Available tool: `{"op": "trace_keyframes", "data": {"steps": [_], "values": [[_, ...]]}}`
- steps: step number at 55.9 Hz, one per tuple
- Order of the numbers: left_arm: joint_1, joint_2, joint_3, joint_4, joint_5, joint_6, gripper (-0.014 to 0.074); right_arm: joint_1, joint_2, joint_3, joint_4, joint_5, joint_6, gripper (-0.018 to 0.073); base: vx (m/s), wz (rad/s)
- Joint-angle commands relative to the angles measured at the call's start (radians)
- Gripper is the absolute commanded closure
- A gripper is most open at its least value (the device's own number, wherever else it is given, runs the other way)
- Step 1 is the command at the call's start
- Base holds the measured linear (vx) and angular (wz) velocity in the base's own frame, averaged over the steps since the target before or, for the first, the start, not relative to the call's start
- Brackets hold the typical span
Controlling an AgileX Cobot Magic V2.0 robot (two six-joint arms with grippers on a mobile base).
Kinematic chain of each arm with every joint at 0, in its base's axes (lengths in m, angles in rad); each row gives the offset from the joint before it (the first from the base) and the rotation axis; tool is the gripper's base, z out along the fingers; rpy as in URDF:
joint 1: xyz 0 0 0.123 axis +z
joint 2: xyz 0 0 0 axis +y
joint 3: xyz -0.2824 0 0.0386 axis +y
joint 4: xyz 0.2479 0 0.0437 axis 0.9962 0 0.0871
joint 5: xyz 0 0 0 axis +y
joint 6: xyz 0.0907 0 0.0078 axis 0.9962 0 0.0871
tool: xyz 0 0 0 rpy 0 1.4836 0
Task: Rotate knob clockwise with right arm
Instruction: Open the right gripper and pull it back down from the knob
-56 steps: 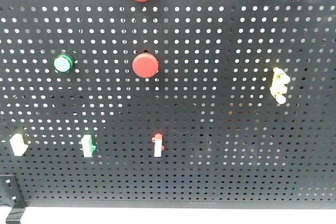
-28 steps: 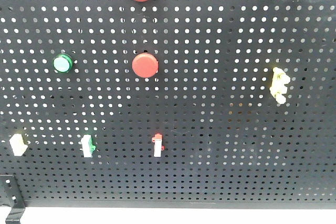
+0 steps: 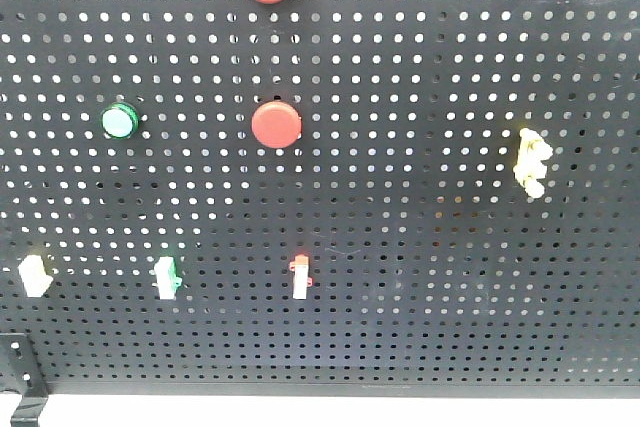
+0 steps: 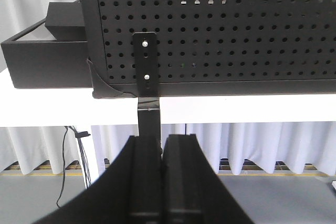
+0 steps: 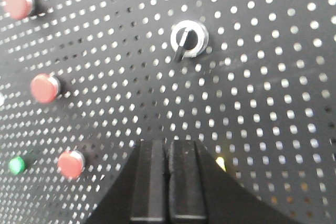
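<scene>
You've got a matt black perforated metal board [image 3: 420, 247]. Knob [image 5: 188, 39]: black plastic w/ shiny silvery metal ring. Red buttons [image 3: 276, 124] look smooth, semi-gloss plastic. Right gripper [image 5: 167, 182] is black, slight sheen, at 6 o'clock. Pale cloth curtains [image 4: 252, 150].

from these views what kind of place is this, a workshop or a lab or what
Most likely a robot test lab rather than a workshop. A black pegboard panel stands on a white table, fitted with practice controls: red push buttons and a rotary knob. White curtains screen off the space behind.
</scene>
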Motion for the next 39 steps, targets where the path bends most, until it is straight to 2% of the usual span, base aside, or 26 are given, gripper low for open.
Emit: {"op": "trace_keyframes", "data": {"steps": [1,14,18,24,30,39], "values": [[-0.01,-0.009,0.026,-0.007,-0.083,0.0,0.0603,-0.002,0.0,-0.024,-0.008,-0.071,-0.013,0.0498,0.0,0.0],[-0.01,-0.009,0.026,-0.007,-0.083,0.0,0.0603,-0.003,-0.009,-0.024,-0.01,-0.074,-0.016,0.05,0.0,0.0],[-0.01,-0.009,0.026,-0.007,-0.083,0.0,0.0603,-0.024,-0.042,-0.014,-0.052,-0.077,-0.033,0.05,0.0,0.0],[-0.01,-0.009,0.026,-0.007,-0.083,0.0,0.0603,-0.136,-0.142,0.073,-0.155,-0.102,-0.042,0.05,0.0,0.0],[-0.01,-0.009,0.026,-0.007,-0.083,0.0,0.0603,-0.273,-0.285,0.24,-0.223,-0.136,-0.042,0.05,0.0,0.0],[-0.01,-0.009,0.026,-0.007,-0.083,0.0,0.0603,-0.388,-0.523,0.511,-0.223,-0.157,-0.043,0.05,0.0,0.0]]}}
